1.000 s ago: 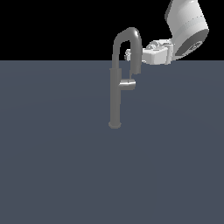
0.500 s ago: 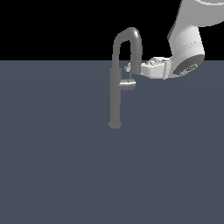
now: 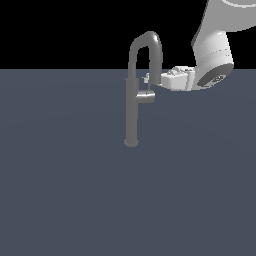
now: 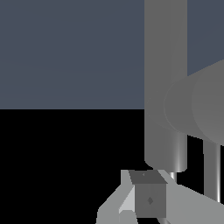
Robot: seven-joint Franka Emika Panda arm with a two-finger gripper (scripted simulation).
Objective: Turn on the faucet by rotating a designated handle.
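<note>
The faucet (image 3: 132, 110) is a tall grey column with an arched gooseneck spout, standing on the dark grey floor. The handle (image 3: 146, 96) is a short grey cylinder sticking out of the column at mid-height toward the exterior view's right. My gripper (image 3: 149, 79) points sideways at the column, just above the handle and level with the spout's end. Its fingers look closed together with nothing between them. In the wrist view the column (image 4: 164, 65) stands close up in the right part of the frame, the handle (image 4: 197, 105) bulges from its side, and my gripper (image 4: 148, 201) shows at the edge.
The white arm (image 3: 215, 55) reaches in from the exterior view's upper right. The flat dark grey floor (image 3: 75, 190) spreads around the faucet base, with a black background behind.
My gripper has come down and a little toward the faucet, from higher up beside the spout to just above the handle. The handle has not visibly turned.
</note>
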